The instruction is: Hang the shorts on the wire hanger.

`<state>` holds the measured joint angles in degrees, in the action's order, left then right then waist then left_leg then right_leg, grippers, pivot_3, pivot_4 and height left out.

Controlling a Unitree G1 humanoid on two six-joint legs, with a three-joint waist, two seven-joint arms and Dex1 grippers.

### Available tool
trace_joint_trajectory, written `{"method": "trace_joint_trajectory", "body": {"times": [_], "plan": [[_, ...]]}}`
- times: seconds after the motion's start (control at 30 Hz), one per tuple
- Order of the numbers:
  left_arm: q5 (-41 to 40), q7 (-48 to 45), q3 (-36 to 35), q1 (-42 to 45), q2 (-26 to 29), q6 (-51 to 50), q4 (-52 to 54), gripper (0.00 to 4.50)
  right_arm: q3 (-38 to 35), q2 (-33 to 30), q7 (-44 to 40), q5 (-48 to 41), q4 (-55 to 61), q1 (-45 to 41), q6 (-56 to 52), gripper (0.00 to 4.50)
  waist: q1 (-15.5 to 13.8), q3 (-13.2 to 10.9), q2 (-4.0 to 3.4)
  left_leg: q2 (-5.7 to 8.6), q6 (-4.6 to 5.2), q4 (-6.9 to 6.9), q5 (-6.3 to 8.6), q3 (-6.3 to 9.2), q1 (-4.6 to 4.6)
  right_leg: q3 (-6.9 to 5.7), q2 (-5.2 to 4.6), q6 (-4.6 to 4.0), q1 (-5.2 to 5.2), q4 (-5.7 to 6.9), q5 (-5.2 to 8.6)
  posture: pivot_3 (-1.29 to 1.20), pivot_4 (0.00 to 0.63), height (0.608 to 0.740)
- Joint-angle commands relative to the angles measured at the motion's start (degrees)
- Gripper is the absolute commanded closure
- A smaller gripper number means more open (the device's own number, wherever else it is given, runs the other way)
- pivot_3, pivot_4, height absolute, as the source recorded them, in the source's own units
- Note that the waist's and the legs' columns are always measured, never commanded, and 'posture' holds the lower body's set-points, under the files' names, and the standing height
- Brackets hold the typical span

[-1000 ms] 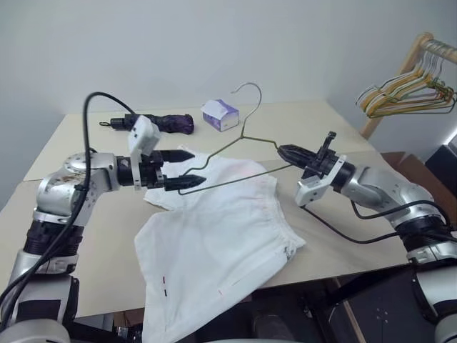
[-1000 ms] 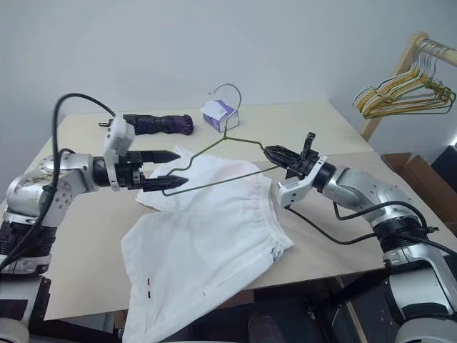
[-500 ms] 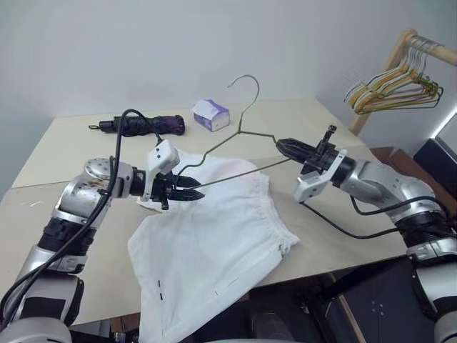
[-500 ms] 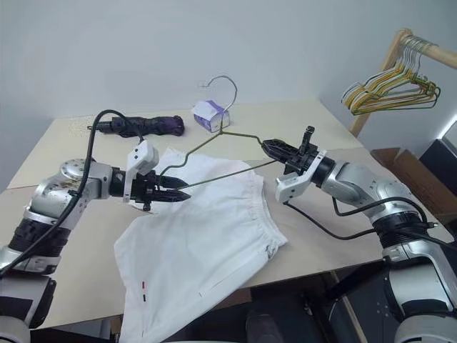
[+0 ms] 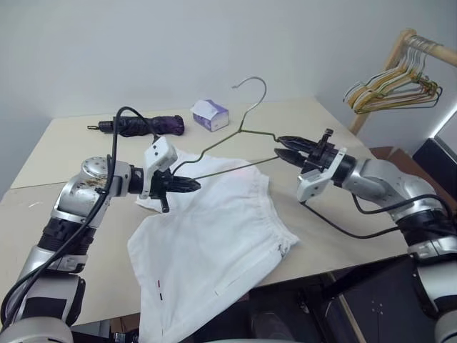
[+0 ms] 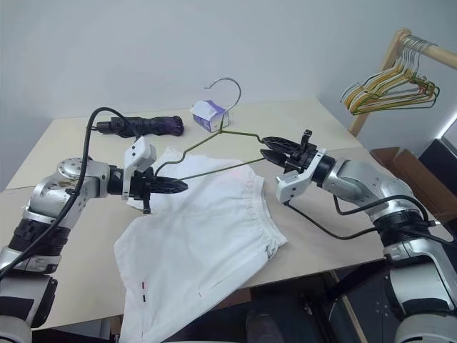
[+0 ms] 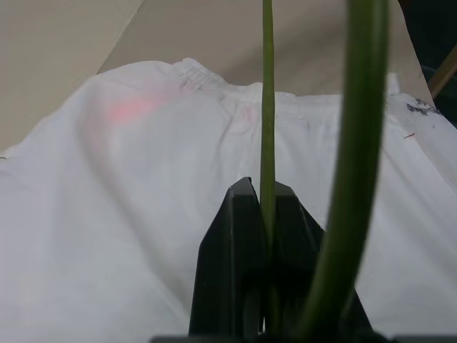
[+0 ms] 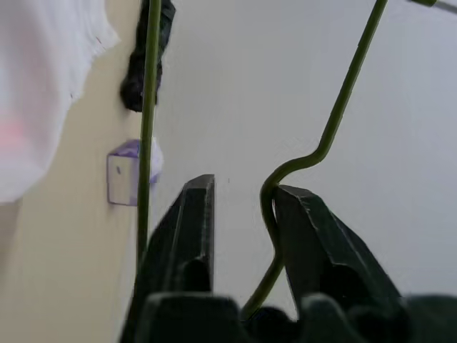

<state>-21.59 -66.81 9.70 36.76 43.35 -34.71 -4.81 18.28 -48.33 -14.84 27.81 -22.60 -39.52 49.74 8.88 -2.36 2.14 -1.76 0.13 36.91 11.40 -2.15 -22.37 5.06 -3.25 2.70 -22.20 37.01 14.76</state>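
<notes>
shorts [image 5: 207,250] lay flat on the table [image 5: 343,143], not yet hung. left gripper [image 5: 191,186] was pinching one corner of the wire hanger [image 5: 235,146] held above them; right gripper [image 6: 268,146] stood parted around the other corner. threading remained.

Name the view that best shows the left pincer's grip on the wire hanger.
Left wrist view: the left pincer is shut on the wire hanger. The eye views show that grip small and distant; the right wrist view shows the hanger's other end.

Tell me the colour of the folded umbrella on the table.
Dark purple with a black handle: the umbrella shows best in the left eye view.
</notes>
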Motion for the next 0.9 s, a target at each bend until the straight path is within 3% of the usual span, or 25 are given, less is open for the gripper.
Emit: {"method": "trace_joint_trajectory", "body": {"times": [0.03, 0.17, 0.2, 0.43, 0.7, 0.8, 0.9], "plan": [[2.42, 0.26, -1.69, -0.31, 1.86, 3.96, 0.88, 4.50, 0.63, -2.41, -15.63, -18.12, 8.65, 2.85, -5.76, 1.57, -0.04, 0.00, 0.00, -0.01, 0.01, 0.00, 0.01, 0.06, 0.00, 0.01, 0.00, 0.00, 0.01, 0.00, 0.00, -0.08, 0.000, 0.740], [6.03, -3.17, -0.76, -2.03, 4.63, 12.29, 0.49, 4.50, -0.55, -6.95, -35.18, -37.31, 17.33, 6.29, -22.54, 0.17, -0.08, -0.01, -0.01, -0.01, 0.02, 0.01, 0.00, 0.12, 0.00, 0.04, -0.02, 0.07, 0.00, 0.01, -0.04, -0.08, 0.000, 0.740], [6.81, -4.12, -0.56, -2.41, 5.31, 14.44, 0.29, 4.50, -1.18, -7.80, -38.96, -40.79, 18.65, 6.60, -27.00, 0.06, -0.09, -0.01, -0.02, -0.04, 0.02, 0.01, 0.01, 0.12, 0.04, 0.04, -0.01, 0.07, 0.02, 0.01, -0.04, -0.08, 0.000, 0.740], [5.64, -10.44, -0.98, -2.85, 5.98, 18.31, 0.56, 4.50, -3.53, -6.22, -47.53, -42.51, 17.80, 1.46, -43.91, 0.06, -0.27, -0.02, -0.04, -0.10, 0.04, 0.02, -0.01, 0.06, 0.12, 0.03, -0.03, 0.19, 0.03, 0.01, 0.06, -0.06, 0.000, 0.740], [5.16, -11.33, -0.98, -2.85, 4.86, 17.99, 1.82, 4.50, 0.30, -4.35, -54.77, -35.61, 17.50, -1.45, -51.86, 0.06, -1.37, -0.03, -0.06, -0.07, 0.04, 0.01, 0.00, -0.27, -0.11, -0.01, 0.02, 0.19, -0.21, 0.01, 0.05, -0.05, 0.000, 0.740], [5.41, -11.82, -0.91, -2.76, 4.74, 18.33, 1.72, 4.50, 0.66, -1.57, -55.14, -34.70, 18.04, -2.73, -54.45, 0.68, -1.89, -0.03, -0.06, -0.08, 0.04, 0.02, 0.00, -0.29, -0.12, -0.01, 0.06, 0.21, -0.24, 0.03, 0.05, -0.05, 0.000, 0.740], [5.80, -11.93, -0.54, -2.52, 4.44, 18.24, 1.75, 4.50, 0.32, 0.04, -55.74, -33.81, 18.83, -3.51, -55.66, 1.67, -2.13, -0.03, -0.06, -0.08, 0.04, 0.02, -0.01, -0.30, -0.12, -0.02, 0.06, 0.22, -0.24, 0.06, 0.06, -0.05, 0.000, 0.740]]}}
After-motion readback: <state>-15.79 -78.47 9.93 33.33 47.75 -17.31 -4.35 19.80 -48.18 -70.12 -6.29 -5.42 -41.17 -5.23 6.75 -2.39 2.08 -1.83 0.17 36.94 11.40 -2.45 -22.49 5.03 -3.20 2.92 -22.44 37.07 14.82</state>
